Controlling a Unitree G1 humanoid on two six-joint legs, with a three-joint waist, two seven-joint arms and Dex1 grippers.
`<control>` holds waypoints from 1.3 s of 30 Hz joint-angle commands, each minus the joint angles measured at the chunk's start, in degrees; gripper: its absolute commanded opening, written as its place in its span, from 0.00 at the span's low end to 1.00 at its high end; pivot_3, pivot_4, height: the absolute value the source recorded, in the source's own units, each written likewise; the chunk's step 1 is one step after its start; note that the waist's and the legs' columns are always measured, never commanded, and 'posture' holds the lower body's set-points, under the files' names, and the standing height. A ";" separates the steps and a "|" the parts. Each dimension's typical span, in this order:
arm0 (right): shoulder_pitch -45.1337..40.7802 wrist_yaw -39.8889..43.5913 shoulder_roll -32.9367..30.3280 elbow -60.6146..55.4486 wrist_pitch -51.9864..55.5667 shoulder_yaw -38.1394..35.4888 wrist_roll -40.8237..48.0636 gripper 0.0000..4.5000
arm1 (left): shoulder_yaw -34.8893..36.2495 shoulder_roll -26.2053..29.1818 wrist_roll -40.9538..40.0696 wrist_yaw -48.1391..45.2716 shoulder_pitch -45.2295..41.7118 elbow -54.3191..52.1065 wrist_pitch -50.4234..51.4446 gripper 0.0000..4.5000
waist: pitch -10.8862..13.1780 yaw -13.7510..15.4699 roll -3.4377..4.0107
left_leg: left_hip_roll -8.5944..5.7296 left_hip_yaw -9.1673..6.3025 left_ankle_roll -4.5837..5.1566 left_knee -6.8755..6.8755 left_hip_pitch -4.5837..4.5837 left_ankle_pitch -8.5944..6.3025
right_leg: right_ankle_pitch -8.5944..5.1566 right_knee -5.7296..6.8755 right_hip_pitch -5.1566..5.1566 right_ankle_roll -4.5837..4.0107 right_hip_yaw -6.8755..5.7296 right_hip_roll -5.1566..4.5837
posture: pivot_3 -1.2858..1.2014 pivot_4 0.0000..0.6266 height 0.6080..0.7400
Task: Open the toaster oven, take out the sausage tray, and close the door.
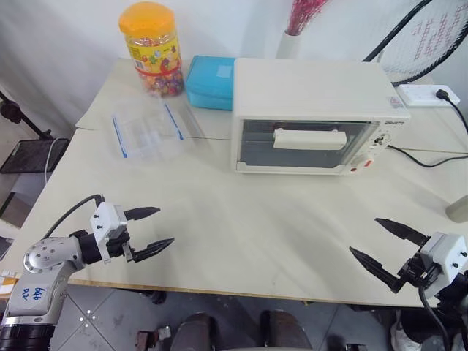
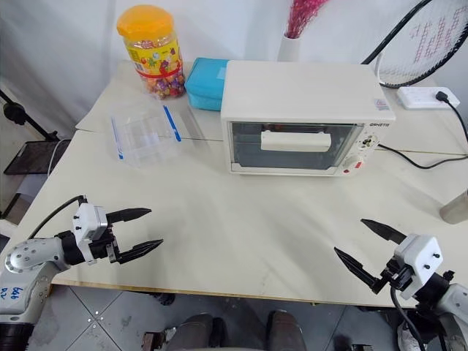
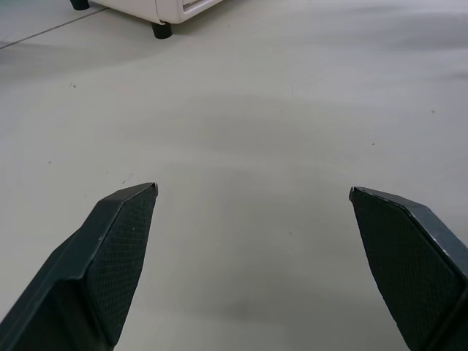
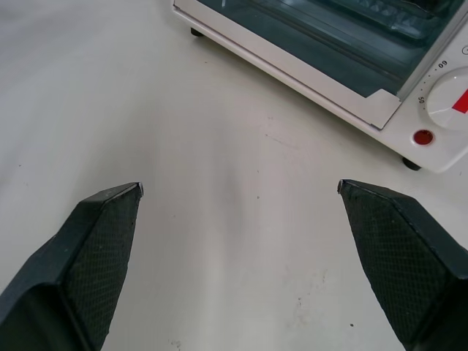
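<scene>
A broad bare stretch of desk (image 1: 241,219) lies between both hands and the toaster oven (image 1: 311,113), so the way to its closed door (image 1: 307,142) is unobstructed. The clear plastic box (image 1: 146,131), teal lunch box (image 1: 210,82) and candy jar (image 1: 152,48) crowd the oven's left side; its black cord (image 1: 428,159) trails at the right.

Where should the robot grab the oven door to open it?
Probably the long cream bar handle across the upper part of the door, approached from the front. It sticks out from the glass, so an open claw could likely close over it.
</scene>
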 commanded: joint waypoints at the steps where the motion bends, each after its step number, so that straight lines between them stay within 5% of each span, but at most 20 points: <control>1: 0.00 -0.63 -0.20 -1.57 0.08 -2.03 0.79 1.00 | 0.37 0.28 0.13 0.00 -0.72 0.07 -0.30 0.99 | 0.00 0.00 0.00 | 0.00 0.00 0.00 0.00 0.00 0.00 | 0.00 0.00 0.00 0.00 0.00 0.00 | 0.52 0.24 1.00; 6: -2.40 -3.58 0.76 -2.87 3.16 -1.33 3.79 1.00 | 0.83 -1.90 -6.79 -1.82 -5.98 -1.17 3.20 0.99 | 0.01 0.14 -0.01 | -0.01 0.00 0.00 0.02 -0.01 0.00 | 0.00 0.04 0.00 0.00 -0.02 0.01 | 0.52 0.24 1.00; 13: -17.85 -12.82 -1.23 -5.98 21.54 1.92 16.66 1.00 | -0.96 -1.74 -15.55 -5.05 -19.59 0.63 16.39 0.99 | 0.00 -0.29 0.00 | -0.02 -0.04 -0.03 0.11 0.00 0.11 | 0.00 0.21 -0.03 0.00 -0.05 0.08 | 0.52 0.24 1.00; 24: -37.64 -10.11 -1.31 6.69 24.10 9.49 12.18 1.00 | -2.98 -5.79 -14.82 -2.26 -21.74 -2.39 17.82 0.99 | 0.02 0.06 -0.03 | -0.20 -0.07 0.09 0.12 -0.21 0.14 | 0.01 0.18 -0.13 0.03 -0.16 0.16 | 0.52 0.24 1.00; 37: -35.26 3.72 -4.38 2.87 15.44 13.56 4.97 1.00 | -1.72 -6.08 -15.16 2.14 -20.36 -3.00 20.81 0.99 | 0.02 -0.18 -0.03 | -0.12 -0.07 0.09 0.11 -0.20 0.14 | 0.01 0.17 -0.14 0.03 -0.16 0.23 | 0.52 0.24 1.00; 39: -32.96 6.21 -5.23 2.37 11.44 14.27 2.03 1.00 | -1.69 -6.99 -15.70 2.72 -22.01 -1.88 21.28 0.91 | 0.02 -0.14 -0.03 | -0.11 -0.06 0.08 0.11 -0.19 0.15 | 0.01 0.17 -0.14 0.03 -0.16 0.24 | 0.52 0.24 1.00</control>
